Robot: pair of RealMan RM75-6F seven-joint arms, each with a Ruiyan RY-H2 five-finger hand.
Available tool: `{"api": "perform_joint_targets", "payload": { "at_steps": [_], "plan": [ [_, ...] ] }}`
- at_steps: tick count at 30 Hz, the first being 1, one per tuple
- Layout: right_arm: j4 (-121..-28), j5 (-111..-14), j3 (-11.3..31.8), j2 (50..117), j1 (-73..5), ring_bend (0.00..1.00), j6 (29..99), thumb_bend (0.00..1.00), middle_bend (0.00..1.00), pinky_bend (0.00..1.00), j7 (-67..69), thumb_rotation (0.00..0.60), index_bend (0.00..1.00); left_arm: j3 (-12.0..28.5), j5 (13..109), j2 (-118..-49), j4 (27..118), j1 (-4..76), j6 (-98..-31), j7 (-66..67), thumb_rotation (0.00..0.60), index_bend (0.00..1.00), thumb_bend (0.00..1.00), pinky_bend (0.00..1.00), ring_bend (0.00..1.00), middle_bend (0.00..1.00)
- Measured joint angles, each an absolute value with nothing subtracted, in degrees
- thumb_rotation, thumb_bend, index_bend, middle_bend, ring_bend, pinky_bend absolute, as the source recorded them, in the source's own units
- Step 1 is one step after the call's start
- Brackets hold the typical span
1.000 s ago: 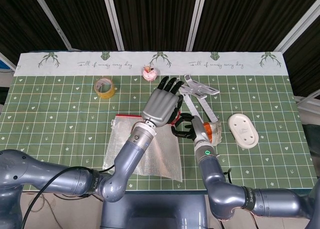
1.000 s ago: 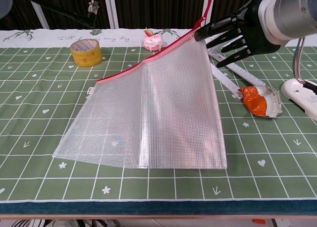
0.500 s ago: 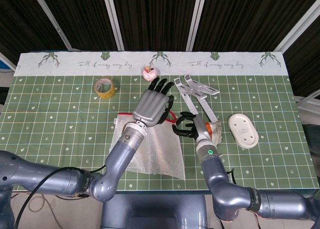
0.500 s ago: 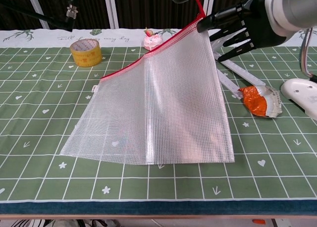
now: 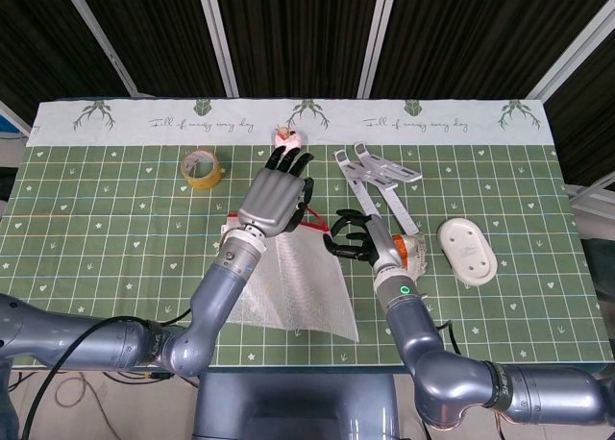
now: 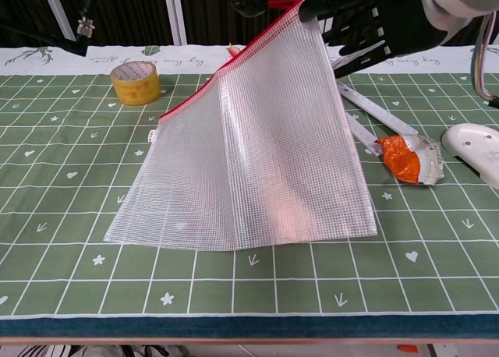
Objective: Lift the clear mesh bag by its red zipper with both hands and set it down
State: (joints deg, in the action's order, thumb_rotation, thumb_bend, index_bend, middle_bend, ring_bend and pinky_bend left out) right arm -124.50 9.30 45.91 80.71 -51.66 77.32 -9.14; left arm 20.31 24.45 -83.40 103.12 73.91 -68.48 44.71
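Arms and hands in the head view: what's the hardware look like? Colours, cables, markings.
Both arms are smooth grey metallic tubes with rounded joints. The left hand has a silver-grey back and black fingers; the right hand is mostly black. A small green light glows on the right forearm, and a black cable loops along the left arm.

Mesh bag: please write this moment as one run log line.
phase: lifting | mesh bag: zipper end raised, bottom edge on table | right hand: holds red zipper | left hand: fingers spread above bag

Clear gridded plastic mesh bag point(image 6: 265, 146) with red zipper point(image 6: 234, 61) looks glossy beneath the smooth grey metal-look left hand point(image 5: 274, 198).
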Motion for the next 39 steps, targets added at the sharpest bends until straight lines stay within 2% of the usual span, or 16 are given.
{"api": "perform_joint_targets", "payload": {
  "at_steps": [20,39],
  "plan": [
    [-123.61,10.86,47.54,77.72,-51.33,0.01,77.26,0.53,0.21,0.21,-7.03,0.600,0.66,19.00,25.28,-80.42,103.67,70.82,-68.23,43.32,0.600,0.58,0.39,0.00,0.00,0.11],
    [-120.77,10.97,47.44,72.66,-48.49,0.01,75.19,0.53,0.21,0.21,-6.92,0.600,0.66,16.77,27.04,-72.55,106.84,63.82,-69.03,39.54,0.600,0.58,0.39,0.00,0.00,0.11]
  ]
}}
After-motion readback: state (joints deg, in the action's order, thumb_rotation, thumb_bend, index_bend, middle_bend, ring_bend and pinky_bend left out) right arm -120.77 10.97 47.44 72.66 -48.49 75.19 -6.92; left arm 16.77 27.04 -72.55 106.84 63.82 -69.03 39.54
